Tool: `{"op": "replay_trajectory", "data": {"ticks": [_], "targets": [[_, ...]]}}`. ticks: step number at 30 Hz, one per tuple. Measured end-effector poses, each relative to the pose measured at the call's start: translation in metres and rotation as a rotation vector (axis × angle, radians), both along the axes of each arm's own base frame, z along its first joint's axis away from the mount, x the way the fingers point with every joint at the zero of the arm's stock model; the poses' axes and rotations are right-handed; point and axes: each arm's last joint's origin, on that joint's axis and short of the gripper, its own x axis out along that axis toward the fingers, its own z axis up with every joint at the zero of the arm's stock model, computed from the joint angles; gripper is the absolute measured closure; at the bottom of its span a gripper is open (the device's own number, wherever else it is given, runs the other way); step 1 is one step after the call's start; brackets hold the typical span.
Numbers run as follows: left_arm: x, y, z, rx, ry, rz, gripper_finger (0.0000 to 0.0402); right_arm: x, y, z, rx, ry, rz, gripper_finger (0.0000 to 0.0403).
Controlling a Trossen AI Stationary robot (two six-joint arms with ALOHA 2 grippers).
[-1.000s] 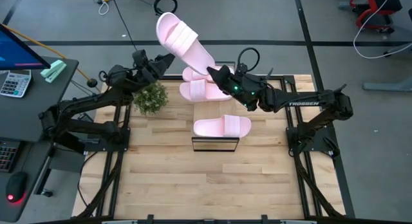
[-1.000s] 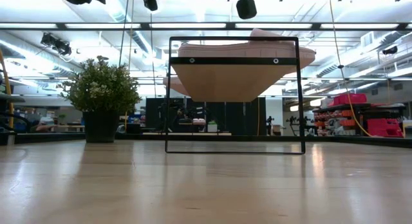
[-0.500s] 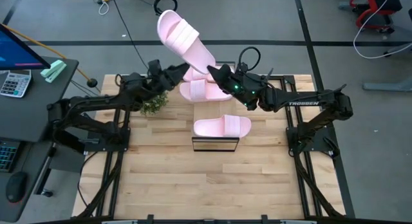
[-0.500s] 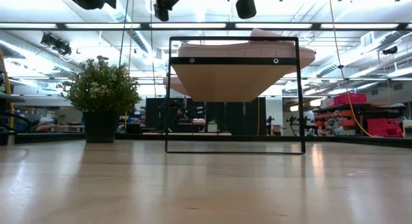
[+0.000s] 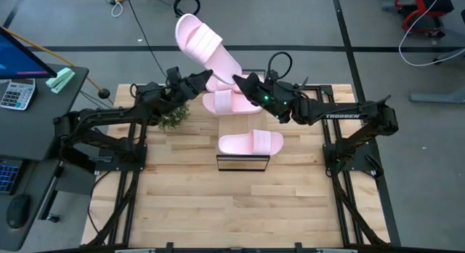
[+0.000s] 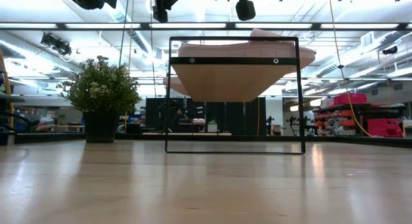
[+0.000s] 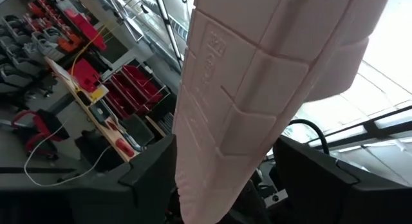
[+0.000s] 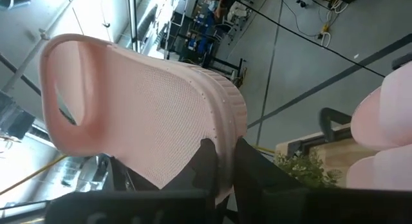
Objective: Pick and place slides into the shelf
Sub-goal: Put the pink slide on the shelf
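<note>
From above, the right gripper (image 5: 238,81) pinches a raised pink slide (image 5: 205,48) by its heel over the shelf (image 5: 243,163) (three slides rest there). The left wrist view shows the left gripper's fingers (image 7: 151,166) spread around the slide's sole.

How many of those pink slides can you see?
4. One slide is held up in the air by the right gripper, one lies at the shelf's near end, and two lie side by side at its far end, partly hidden.
</note>
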Motion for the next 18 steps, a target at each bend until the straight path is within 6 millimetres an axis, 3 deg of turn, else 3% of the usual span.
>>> {"op": "replay_trajectory", "data": {"ticks": [11,18], "targets": [[-0.0002,0.0003,0.0000,-0.044,-0.027,-0.014,0.0168,0.0004,0.0004,-0.0027,0.002,0.029,0.011,0.0373],[-0.0003,0.0004,-0.0001,-0.046,-0.026,-0.009,0.0236,0.0004,0.0004,-0.0027,-0.006,0.036,0.010,0.0373]]}}
